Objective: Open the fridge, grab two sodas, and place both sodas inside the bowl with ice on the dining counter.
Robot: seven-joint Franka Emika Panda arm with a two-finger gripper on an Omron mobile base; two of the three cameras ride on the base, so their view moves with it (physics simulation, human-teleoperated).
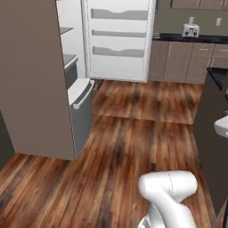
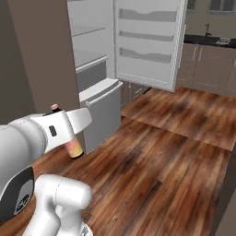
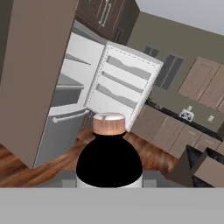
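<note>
Soda bottle (image 3: 109, 157) between shut jaws; fridge (image 3: 83, 83) door open.

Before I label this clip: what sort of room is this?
A home kitchen, rendered: an open fridge, a toaster on a dark wall counter over brown cabinets, and wood flooring.

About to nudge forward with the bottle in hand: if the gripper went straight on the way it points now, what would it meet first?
Probably the open fridge. In the hand view the bottle held in the gripper lines up with the fridge door's lower edge, beyond bare floor. Depth is unclear.
</note>
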